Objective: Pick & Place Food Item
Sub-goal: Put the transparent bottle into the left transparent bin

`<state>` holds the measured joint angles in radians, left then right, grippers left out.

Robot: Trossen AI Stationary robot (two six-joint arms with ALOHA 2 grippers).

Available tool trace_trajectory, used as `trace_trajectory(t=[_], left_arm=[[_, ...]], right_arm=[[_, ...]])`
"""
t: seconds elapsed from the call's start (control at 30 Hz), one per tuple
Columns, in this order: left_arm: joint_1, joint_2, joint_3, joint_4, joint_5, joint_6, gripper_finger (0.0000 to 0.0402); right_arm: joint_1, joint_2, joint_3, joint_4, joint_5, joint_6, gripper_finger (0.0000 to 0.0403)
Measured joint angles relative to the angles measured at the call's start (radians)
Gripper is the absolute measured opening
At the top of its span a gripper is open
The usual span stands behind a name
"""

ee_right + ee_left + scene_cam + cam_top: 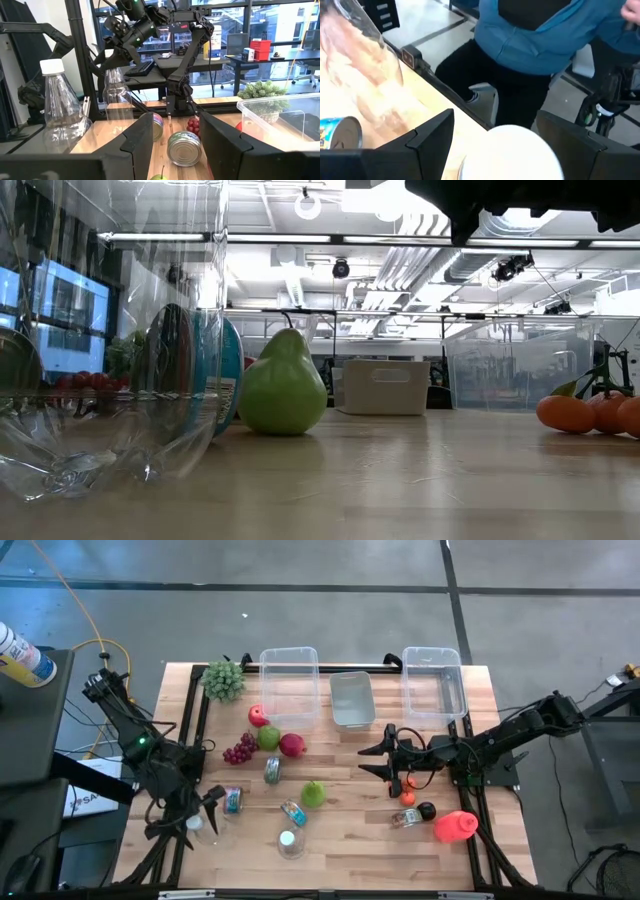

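Right gripper [384, 759], jaws apart, hovers mid-table facing the pear [314, 794], which stands upright just beyond it; left gripper [211, 808], jaws apart, moves at the table's left; pear likely firm, smooth (grasp across the belly).

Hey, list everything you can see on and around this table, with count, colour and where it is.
Clear plastic bins: two, far edge.
Grey tub: one, between the bins.
Green leafy bunch: one, far left.
Red apple: one, beside the left bin.
Green apple: one, centre-left.
Pomegranate: one, dark red.
Grapes: one bunch, dark red.
Pear: one, green, centre.
Tin cans: four, three left of centre, one near right.
Clear bottles: two, white caps, near edge.
Red bottle: one, near right.
Person: one, blue top, off the table's near edge.
Left gripper: open, near left.
Right gripper: open, right of centre.
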<state>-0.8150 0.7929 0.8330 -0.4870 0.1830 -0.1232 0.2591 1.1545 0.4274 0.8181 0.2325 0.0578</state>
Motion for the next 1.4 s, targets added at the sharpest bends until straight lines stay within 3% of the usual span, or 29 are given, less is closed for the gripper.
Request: trace_trajectory(t=[0.23, 0.47, 0.8, 1.0, 1.17, 1.3, 1.4], left_arm=[[-0.006, 0.0, -0.003, -0.026, 0.089, 0.057, 0.0275], [-0.003, 0.0, -0.004, -0.085, 0.033, 0.131, 0.0272], [-0.005, 0.0, -0.048, -0.069, -0.005, 0.15, 0.0168], [-0.006, 0.0, -0.049, -0.06, -0.015, 0.171, 0.0167], [-0.005, 0.002, -0.051, -0.028, -0.082, 0.113, 0.0171], [0.002, 0.001, -0.051, -0.029, -0.211, -0.002, 0.0173], [0.021, 0.001, -0.051, -0.028, -0.216, -0.061, 0.0174]], right_arm=[[0.0, 0.0, 0.0, 0.0, 0.003, 0.022, 0.0151], [0.0, 0.0, 0.0, 0.0, 0.003, 0.048, 0.0151], [0.0, 0.009, 0.0, 0.008, 0.003, 0.051, 0.0151], [0.008, 0.009, 0.001, 0.009, 0.004, 0.055, 0.0151], [0.025, 0.009, 0.001, 0.012, 0.003, 0.053, 0.0151], [0.024, 0.009, 0.001, 0.033, 0.004, 0.052, 0.0151], [0.024, 0.009, 0.001, 0.032, 0.001, 0.053, 0.0151]])
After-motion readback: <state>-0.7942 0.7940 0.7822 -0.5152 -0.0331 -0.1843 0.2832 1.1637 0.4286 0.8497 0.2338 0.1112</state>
